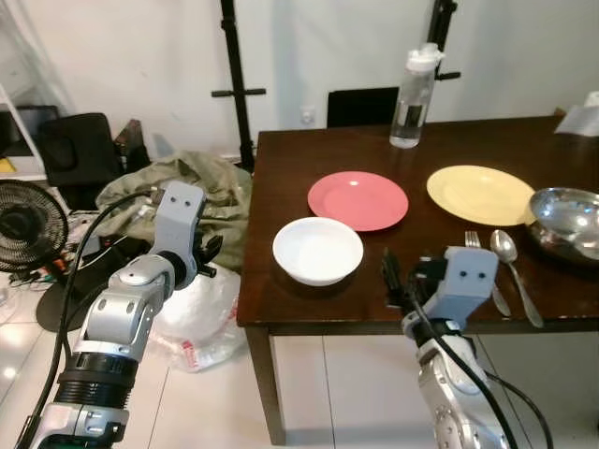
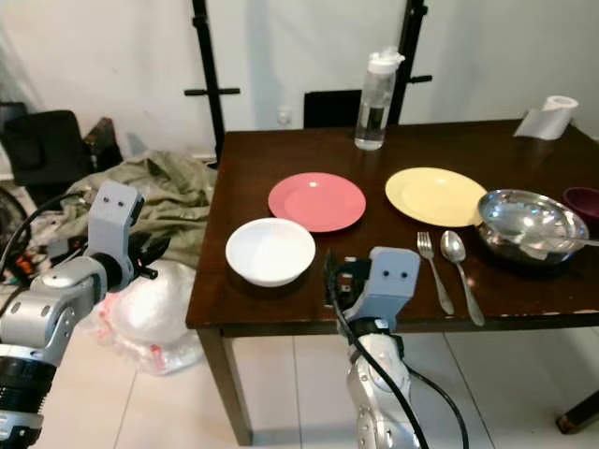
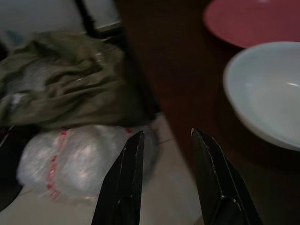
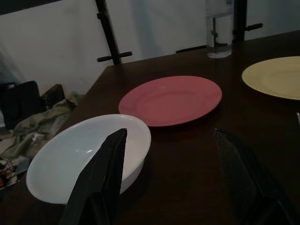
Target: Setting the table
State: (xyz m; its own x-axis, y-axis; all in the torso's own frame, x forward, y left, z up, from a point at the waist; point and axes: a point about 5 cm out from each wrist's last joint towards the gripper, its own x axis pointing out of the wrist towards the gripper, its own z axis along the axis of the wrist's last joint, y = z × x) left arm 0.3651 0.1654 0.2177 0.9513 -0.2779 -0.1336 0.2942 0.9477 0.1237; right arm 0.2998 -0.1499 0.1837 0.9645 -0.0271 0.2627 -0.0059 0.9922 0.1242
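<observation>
On the dark wooden table [image 1: 281, 168] a white bowl [image 1: 318, 250] sits near the front left corner. Behind it lies a red plate [image 1: 358, 200], and a yellow plate [image 1: 480, 194] lies to its right. A fork [image 1: 477, 245] and a spoon [image 1: 510, 257] rest side by side near the front edge, next to a metal bowl [image 1: 566, 217]. My right gripper [image 4: 170, 132] is open at the table's front edge, just right of the white bowl [image 4: 89, 157], holding nothing. My left gripper [image 3: 166, 132] is open and empty, off the table's left side.
A clear water bottle [image 1: 413, 98] stands at the table's back, with a black chair [image 1: 360, 105] behind it. On the floor to the left are a green cloth heap [image 1: 187, 192], a plastic bag [image 1: 201, 313] and a fan [image 1: 28, 224]. A tissue roll [image 2: 547, 117] sits far right.
</observation>
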